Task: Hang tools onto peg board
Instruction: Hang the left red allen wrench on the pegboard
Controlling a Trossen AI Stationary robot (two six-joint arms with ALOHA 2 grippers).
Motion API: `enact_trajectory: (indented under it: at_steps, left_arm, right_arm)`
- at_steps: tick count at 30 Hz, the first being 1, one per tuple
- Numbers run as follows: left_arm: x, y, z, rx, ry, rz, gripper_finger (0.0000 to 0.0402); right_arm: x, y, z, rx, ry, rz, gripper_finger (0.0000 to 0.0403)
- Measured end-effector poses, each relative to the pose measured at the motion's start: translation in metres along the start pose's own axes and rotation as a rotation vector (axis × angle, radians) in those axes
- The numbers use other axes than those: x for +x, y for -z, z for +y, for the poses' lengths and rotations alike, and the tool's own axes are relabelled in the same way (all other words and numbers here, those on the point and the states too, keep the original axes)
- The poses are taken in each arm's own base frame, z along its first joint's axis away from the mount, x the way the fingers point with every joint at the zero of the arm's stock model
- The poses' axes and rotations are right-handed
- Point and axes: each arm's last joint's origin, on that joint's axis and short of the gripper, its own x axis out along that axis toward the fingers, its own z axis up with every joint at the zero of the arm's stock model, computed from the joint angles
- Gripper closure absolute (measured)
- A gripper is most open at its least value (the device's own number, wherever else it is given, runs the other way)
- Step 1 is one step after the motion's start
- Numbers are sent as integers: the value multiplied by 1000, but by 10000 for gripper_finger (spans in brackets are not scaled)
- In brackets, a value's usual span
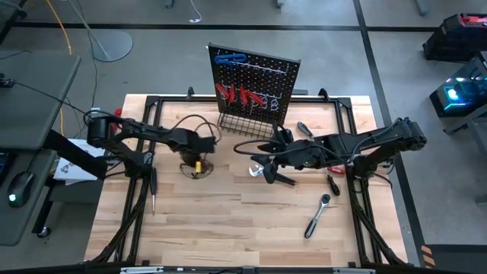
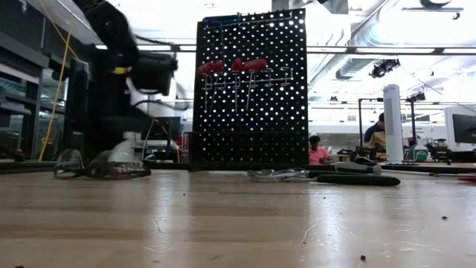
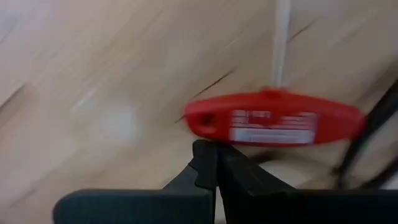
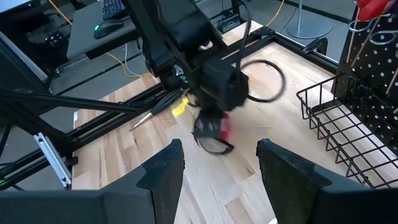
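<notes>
From above, the peg board [image 1: 253, 84] stands at the middle of the table's [image 1: 228, 221] far edge, with a blue T-key [image 1: 228, 58] on its top row, red tools [image 1: 240, 96] hung lower down and a wire basket [image 1: 243, 124] at its foot; the left gripper [image 1: 199, 161] hangs over the left centre of the table, fingers pinched together on a red key [image 1: 192, 165]; the right gripper [image 1: 266, 164] is raised well above the table's middle, jaws half apart and holding nothing that I can see, with pliers [image 1: 275, 176] below it; a ratchet [image 1: 317, 215] lies toward the near right, a screwdriver [image 1: 152, 189] by the left edge.

From table height, the board shows its red handles [image 2: 230, 67] on hooks; the left arm [image 2: 123, 82] comes down at the left.

The left wrist view shows the closed fingers [image 3: 208, 168] gripping the key's red handle [image 3: 273, 119], its shaft [image 3: 281, 37] pointing away.

The right wrist view looks between its spread fingers [image 4: 165, 171] at the left gripper [image 4: 214, 127] and the basket [image 4: 342, 134].
</notes>
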Motion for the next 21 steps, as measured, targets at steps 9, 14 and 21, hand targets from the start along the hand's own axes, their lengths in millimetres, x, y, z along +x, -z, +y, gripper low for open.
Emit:
enact_trajectory:
  at_steps: [9, 14, 21]
  left_arm:
    - [-52, -26, -69, 168, 337, -276, 401]
    - [-78, -14, -69, 182, 310, -330, 401]
    - [-90, -13, -64, 180, 260, -452, 401]
  right_arm:
    - [0, 0, 0, -13, -11, 9, 208]
    - [1, 1, -2, -16, 14, 19, 208]
    - [23, 32, -36, 64, 308, 205, 237]
